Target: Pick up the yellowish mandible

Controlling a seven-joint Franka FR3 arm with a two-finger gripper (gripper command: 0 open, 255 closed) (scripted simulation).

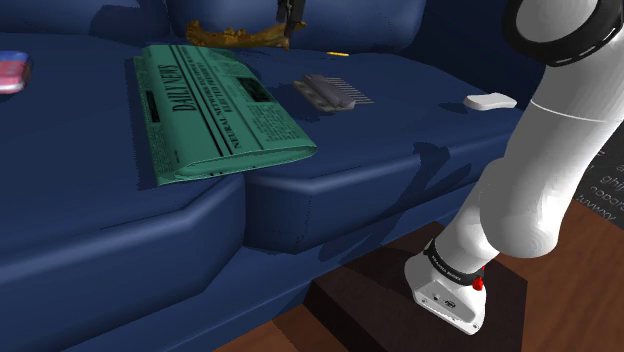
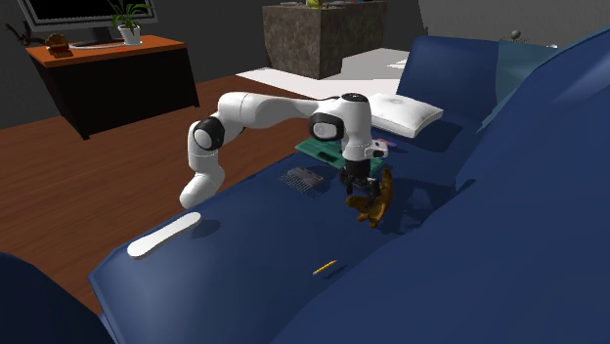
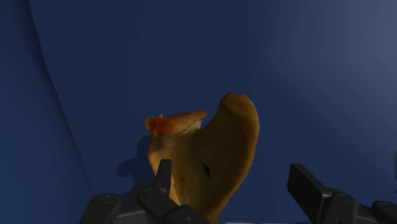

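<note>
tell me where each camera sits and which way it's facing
shoulder view: beside the stand, looking down over the blue sofa and green newspaper; white arm at its right.
second exterior view: over the sofa's back, facing the whole arm and gripper.
wrist view: on the hand, looking along open fingers.
all three share the yellowish mandible.

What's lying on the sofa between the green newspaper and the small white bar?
A grey comb-like object lies on the blue sofa seat between the green newspaper and the white bar; the shoulder view shows it.
</note>
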